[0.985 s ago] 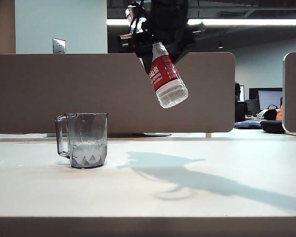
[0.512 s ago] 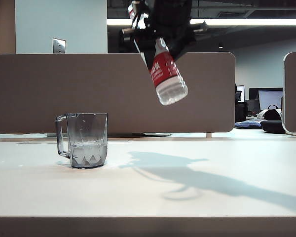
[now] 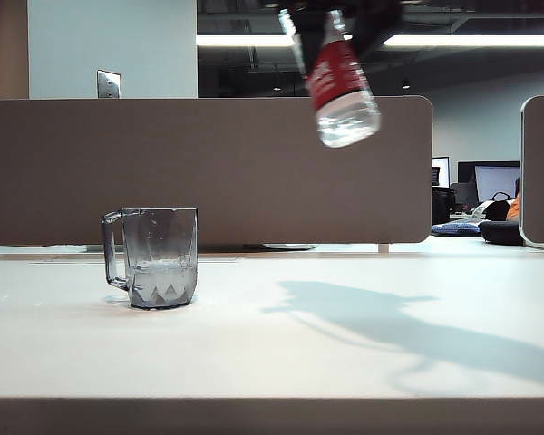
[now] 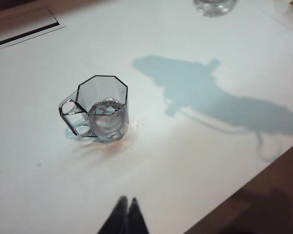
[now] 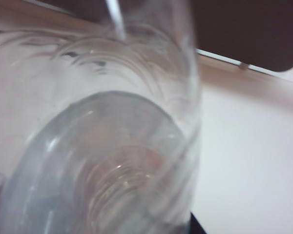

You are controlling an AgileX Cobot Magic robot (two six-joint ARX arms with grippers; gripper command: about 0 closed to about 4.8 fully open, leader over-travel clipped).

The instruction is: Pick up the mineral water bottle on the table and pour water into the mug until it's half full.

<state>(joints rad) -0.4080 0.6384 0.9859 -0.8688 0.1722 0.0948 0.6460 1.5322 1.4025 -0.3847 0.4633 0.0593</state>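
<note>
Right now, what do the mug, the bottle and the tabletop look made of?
Mug: smoky grey, see-through, faceted base; glass or hard plastic, can't tell which.
Mineral water bottle, held tilted high in the right hand: thin clear plastic by its ribbed base, with a glossy red label.
Table: white, smooth, matte laminate-like top; shadows fall soft and nothing mirrors in it.
Left hand: dark fingertips together above the table.

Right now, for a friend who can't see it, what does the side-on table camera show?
A mineral water bottle hangs tilted high above a white table, held by the right gripper, mostly cropped out. Lower left stands a smoky grey mug holding a little water.
</note>
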